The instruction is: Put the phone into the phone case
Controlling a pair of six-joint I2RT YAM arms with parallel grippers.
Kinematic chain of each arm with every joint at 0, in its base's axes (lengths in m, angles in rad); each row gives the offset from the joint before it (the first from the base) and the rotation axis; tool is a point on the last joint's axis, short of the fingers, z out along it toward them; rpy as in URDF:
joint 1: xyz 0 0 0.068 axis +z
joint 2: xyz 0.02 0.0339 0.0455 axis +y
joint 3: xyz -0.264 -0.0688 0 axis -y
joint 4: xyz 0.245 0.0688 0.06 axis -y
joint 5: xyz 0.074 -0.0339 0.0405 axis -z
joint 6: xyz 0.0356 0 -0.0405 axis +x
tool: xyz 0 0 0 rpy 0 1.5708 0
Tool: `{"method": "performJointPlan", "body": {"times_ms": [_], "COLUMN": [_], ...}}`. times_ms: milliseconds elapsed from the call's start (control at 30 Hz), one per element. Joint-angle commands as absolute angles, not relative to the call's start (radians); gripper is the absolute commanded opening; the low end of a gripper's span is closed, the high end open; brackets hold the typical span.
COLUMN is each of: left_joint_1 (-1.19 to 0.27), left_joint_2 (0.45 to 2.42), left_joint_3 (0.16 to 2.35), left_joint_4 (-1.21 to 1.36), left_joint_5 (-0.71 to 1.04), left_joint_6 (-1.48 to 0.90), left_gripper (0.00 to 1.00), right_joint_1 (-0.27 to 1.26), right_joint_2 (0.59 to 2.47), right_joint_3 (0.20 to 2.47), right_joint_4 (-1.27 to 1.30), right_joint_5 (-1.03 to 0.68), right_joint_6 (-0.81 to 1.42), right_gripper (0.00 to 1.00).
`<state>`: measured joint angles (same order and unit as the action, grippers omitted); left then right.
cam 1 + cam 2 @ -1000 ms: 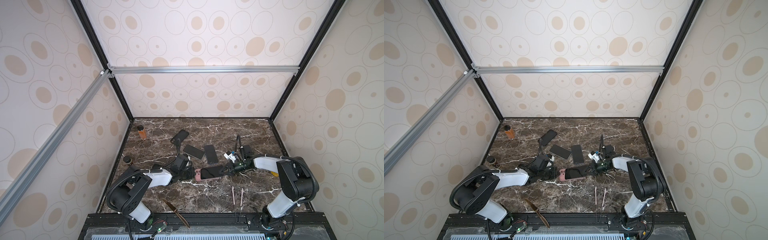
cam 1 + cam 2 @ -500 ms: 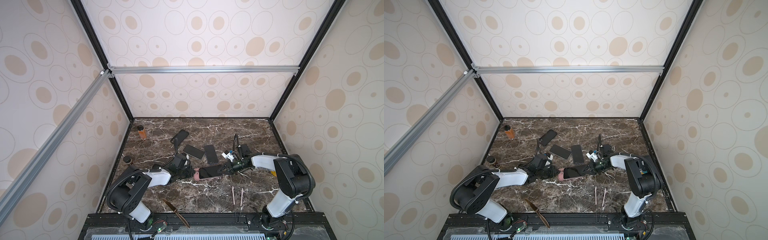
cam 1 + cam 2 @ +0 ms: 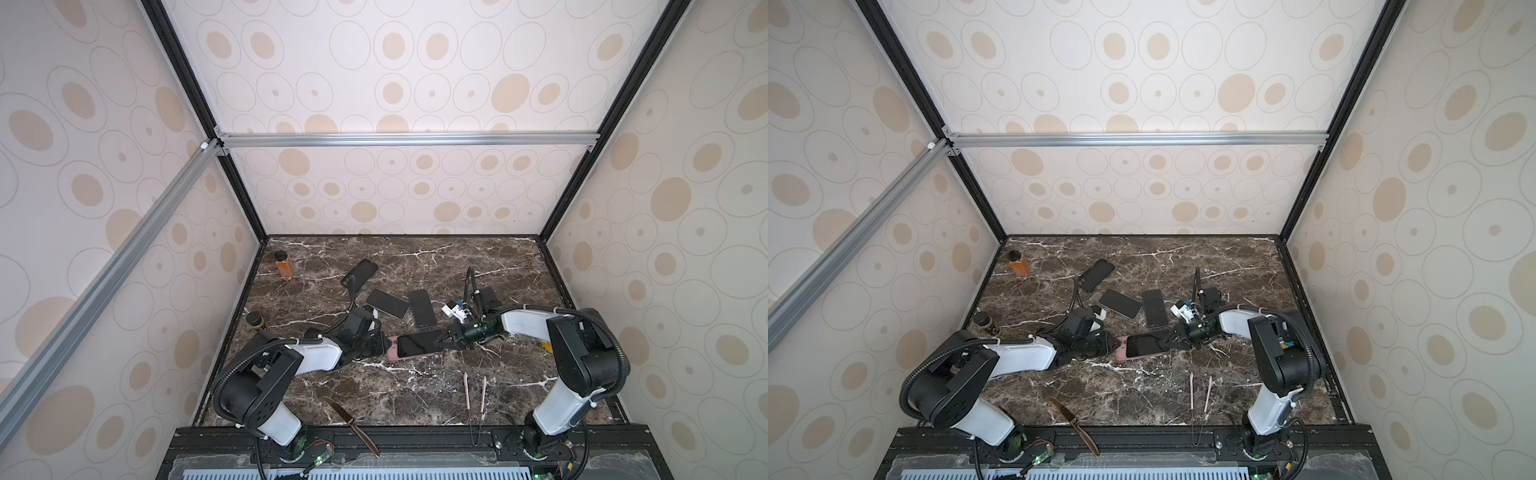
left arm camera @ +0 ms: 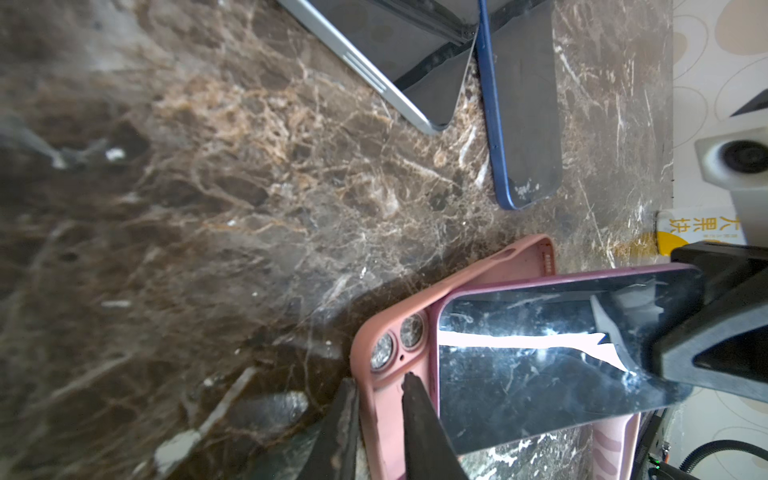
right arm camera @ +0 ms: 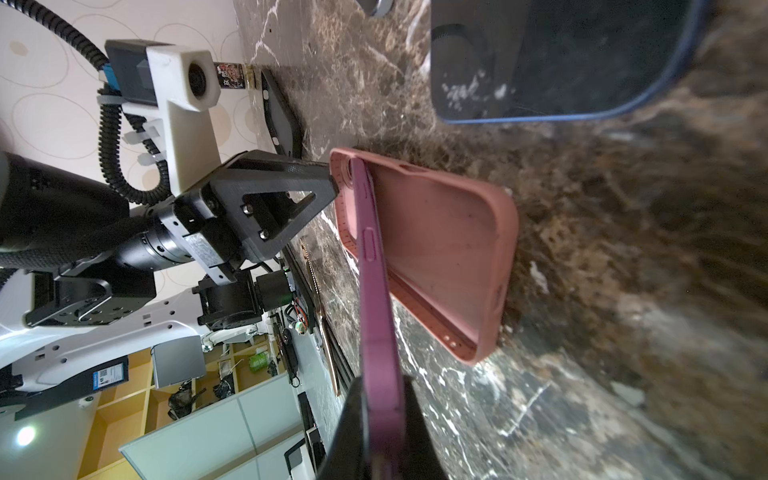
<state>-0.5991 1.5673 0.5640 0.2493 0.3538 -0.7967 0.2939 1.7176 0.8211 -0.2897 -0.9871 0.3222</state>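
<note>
A pink phone case lies open side up on the marble table, near the middle in both top views. The phone, purple-edged with a dark screen, rests tilted with its far end in the case's camera end, its near end raised. My right gripper is shut on the phone's raised end. The left gripper straddles the case's rim by the camera holes, one finger outside, one inside, jaws slightly apart. From above, the phone and case sit between the left gripper and the right gripper.
Two dark phones and a black case lie behind the work spot. An orange bottle and a dark jar stand by the left wall. A knife and tongs lie near the front edge.
The left gripper's jaws have parted on the case's rim. The right gripper has carried the phone slightly left, further over the case.
</note>
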Motion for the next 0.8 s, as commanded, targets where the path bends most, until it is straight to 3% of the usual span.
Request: {"method": "performJointPlan", "body": {"times_ms": [0, 367, 767], "left_joint_1": [-0.609, -0.609, -0.606], "left_joint_2": [1.583, 1.586, 1.598], "left_joint_3": [0.595, 0.591, 0.574], "left_joint_4": [0.341, 0.351, 0.350], "left_joint_5": [0.401, 0.427, 0.397], "left_joint_6": [-0.790, -0.775, -0.792], "left_gripper": [0.22, 0.27, 0.23], "right_joint_1": [0.353, 0.375, 0.387], "right_joint_2": [1.763, 1.834, 1.791], "right_joint_3": [0.799, 0.835, 0.817], "right_joint_4": [-0.367, -0.334, -0.353], "right_joint_5": [-0.807, -0.843, -0.800], "right_joint_6": [0.309, 0.340, 0.304], "right_gripper": [0.02, 0.03, 0.02]}}
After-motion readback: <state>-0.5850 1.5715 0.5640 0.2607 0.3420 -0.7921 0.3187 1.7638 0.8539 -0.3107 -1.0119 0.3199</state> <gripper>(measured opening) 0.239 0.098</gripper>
